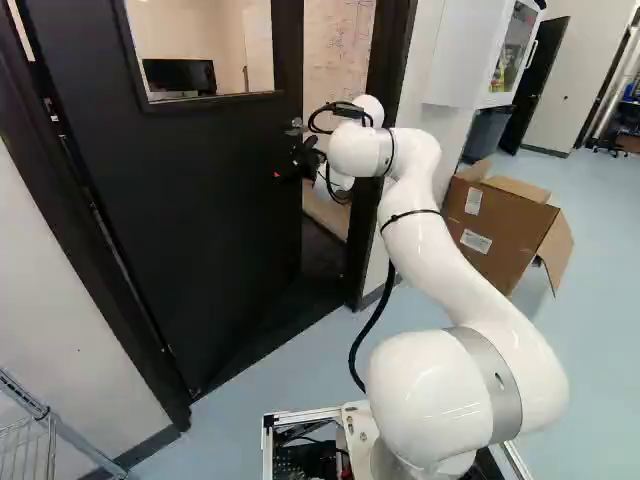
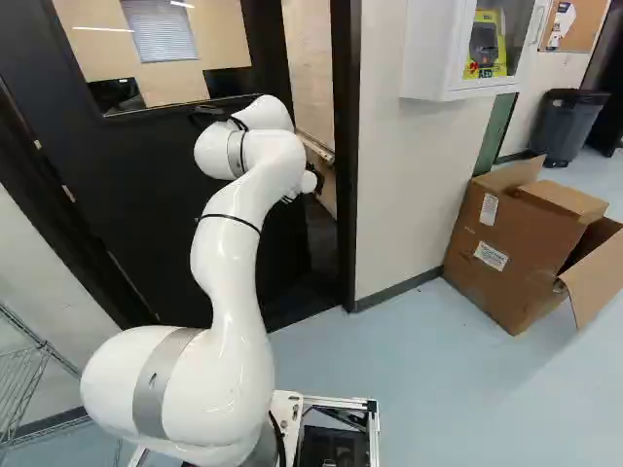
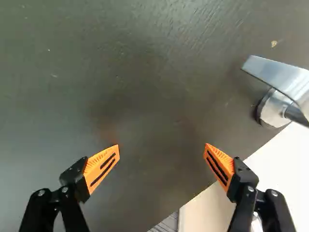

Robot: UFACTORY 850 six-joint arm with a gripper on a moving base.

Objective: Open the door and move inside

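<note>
1 white arm (image 2: 234, 233) reaches toward the black door (image 1: 200, 230); right of it, 1 cardboard box (image 2: 516, 253) sits on the floor (image 2: 438, 389). The tool (image 1: 292, 168) is wide open, facing the door, which stands ajar, its metal handle (image 3: 277, 77) off to 1 side. Beyond the window, 2 dark monitors (image 2: 228, 82).

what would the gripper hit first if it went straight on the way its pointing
Most likely the dark door, which fills the line ahead; the metal handle sits off to one side. How big the gap is, I can't tell.
</note>
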